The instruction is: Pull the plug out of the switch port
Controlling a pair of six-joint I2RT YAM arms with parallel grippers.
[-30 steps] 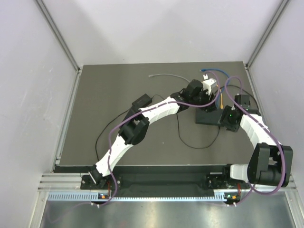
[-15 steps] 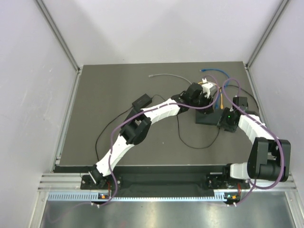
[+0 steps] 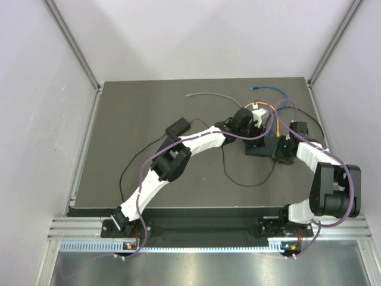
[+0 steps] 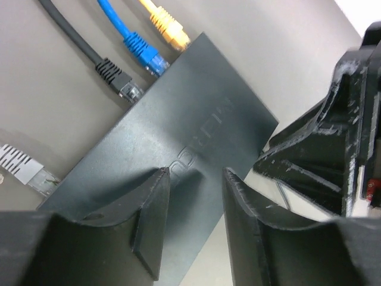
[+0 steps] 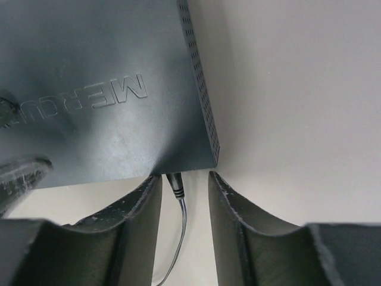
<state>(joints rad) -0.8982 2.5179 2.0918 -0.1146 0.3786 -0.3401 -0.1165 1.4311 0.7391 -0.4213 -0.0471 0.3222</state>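
Note:
The flat black switch (image 3: 257, 148) lies at the right of the mat. A black plug (image 5: 174, 182) with a thin cord sits in the switch port on the near edge of the switch (image 5: 101, 89). My right gripper (image 5: 184, 177) is open and straddles that plug, which lies close to the left finger, with a gap to the right one. My left gripper (image 4: 196, 174) is open over the top of the switch (image 4: 196, 113), one finger above the lid and the other past its edge. In the top view the left gripper (image 3: 261, 132) and right gripper (image 3: 276, 149) hide the plug.
Black (image 4: 119, 80), blue (image 4: 146, 53) and yellow (image 4: 166, 27) network plugs enter the switch's far side; a grey one (image 4: 27, 170) is plugged in beside them. A small black adapter block (image 3: 177, 127) and its thin cord (image 3: 238, 179) lie on the mat. The right arm (image 4: 333, 149) stands close to the left fingers.
The right gripper has moved in to the switch's edge and its jaws have narrowed around the plug. The left gripper's jaws have also narrowed and shifted slightly over the switch.

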